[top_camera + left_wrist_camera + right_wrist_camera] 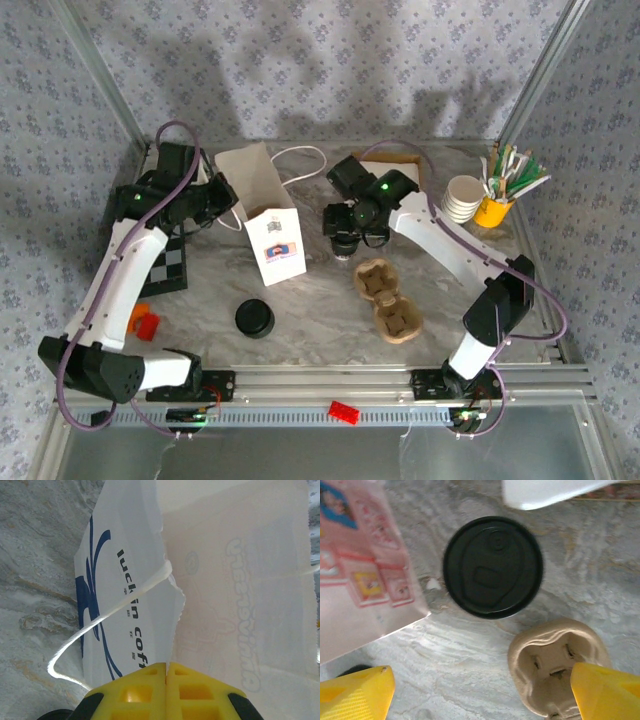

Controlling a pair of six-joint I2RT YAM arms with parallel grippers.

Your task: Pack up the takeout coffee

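The takeout coffee [492,566] stands on the marble and shows its dark round top from above. In the top view it [344,252] is mostly hidden under my right gripper [350,235]. That gripper [480,675] hangs wide open above the table; the cup lies just beyond its fingertips, not between them. The two-well cardboard cup carrier [387,300] lies empty beside the cup, one well [555,665] partly under my right finger. My left gripper [222,203] is shut [166,667] on the rim of the white paper bag [268,225], which stands open [125,580].
A loose black lid [254,318] lies near the front, left of the carrier. Stacked white cups [463,197] and a yellow cup of stirrers [493,210] stand at the back right. A checkered board [165,268] and an orange block [146,322] sit on the left.
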